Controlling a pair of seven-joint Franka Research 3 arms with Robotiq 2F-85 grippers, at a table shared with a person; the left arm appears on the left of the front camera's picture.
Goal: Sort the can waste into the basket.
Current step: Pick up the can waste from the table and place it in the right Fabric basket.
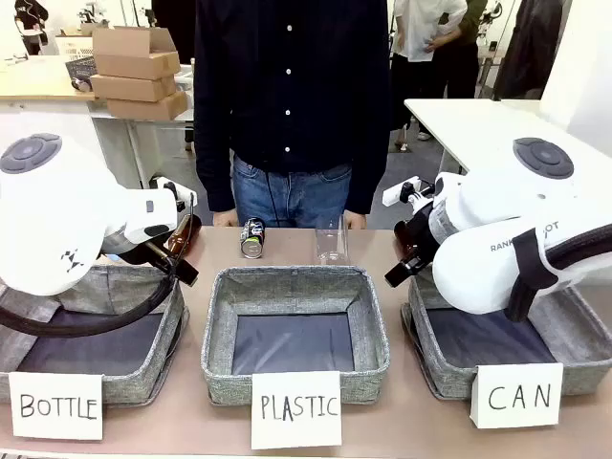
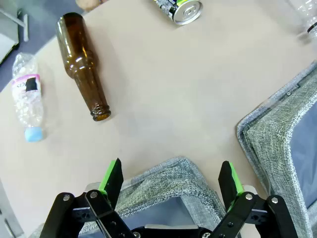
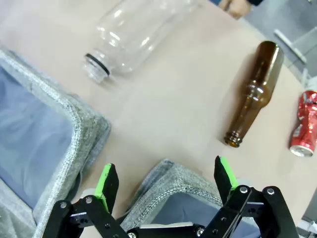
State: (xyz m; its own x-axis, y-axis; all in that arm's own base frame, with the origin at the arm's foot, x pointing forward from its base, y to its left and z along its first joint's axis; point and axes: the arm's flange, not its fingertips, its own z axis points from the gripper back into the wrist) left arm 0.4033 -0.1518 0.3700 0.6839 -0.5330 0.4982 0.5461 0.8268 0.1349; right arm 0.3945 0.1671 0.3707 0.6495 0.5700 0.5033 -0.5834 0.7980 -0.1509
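Note:
The dark black-and-silver can (image 1: 252, 237) lies on the table's far side, in front of the person; its silver end (image 2: 181, 9) is at the top of the left wrist view. At the right edge of the right wrist view lies the crushed red can (image 3: 304, 124). The grey basket (image 1: 574, 349) with the "CAN" card (image 1: 516, 395) stands at the front right. My right gripper (image 3: 165, 166) hangs open over its far rim (image 3: 178, 181), holding nothing. Open and unloaded too, my left gripper (image 2: 171, 166) hovers over the far rim of the "BOTTLE" basket (image 1: 143, 368).
The "PLASTIC" basket (image 1: 295, 330) sits in the middle. One brown glass bottle (image 2: 84, 64) and a small plastic bottle (image 2: 27, 94) lie beyond the left basket. Another brown bottle (image 3: 255, 91) lies beyond the right one and a clear plastic bottle (image 3: 136, 32) beyond the middle one. The person (image 1: 287, 105) stands at the far edge.

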